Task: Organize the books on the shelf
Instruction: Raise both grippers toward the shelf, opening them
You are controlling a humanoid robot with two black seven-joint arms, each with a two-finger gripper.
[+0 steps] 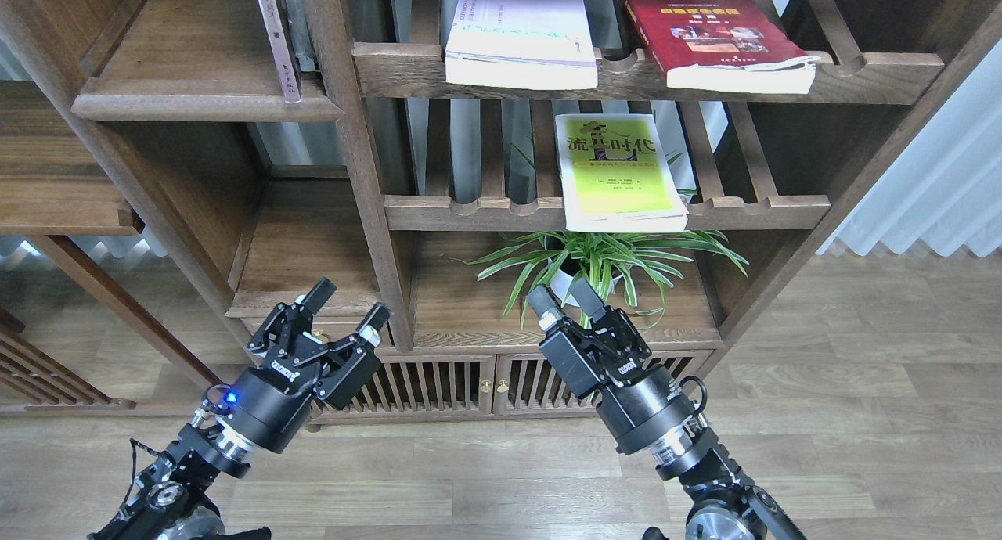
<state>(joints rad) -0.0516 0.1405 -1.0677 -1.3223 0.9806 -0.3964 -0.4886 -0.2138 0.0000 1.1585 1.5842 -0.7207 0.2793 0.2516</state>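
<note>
Three books lie flat on slatted racks. The white book with lilac trim and the dark red book rest on the upper rack. The yellow-green book is on the rack below. The shelf, a solid dark-brown plank, is at the upper left. My left gripper is open and empty, low in front of the cabinet's left compartment. My right gripper is also open and empty, in front of the plant, well below the books.
A thin grey-pink-spined book stands upright at the shelf's right end. A potted spider plant sits under the lower rack, just behind my right gripper. A vertical wooden post divides the compartments. Slatted cabinet doors are at the bottom.
</note>
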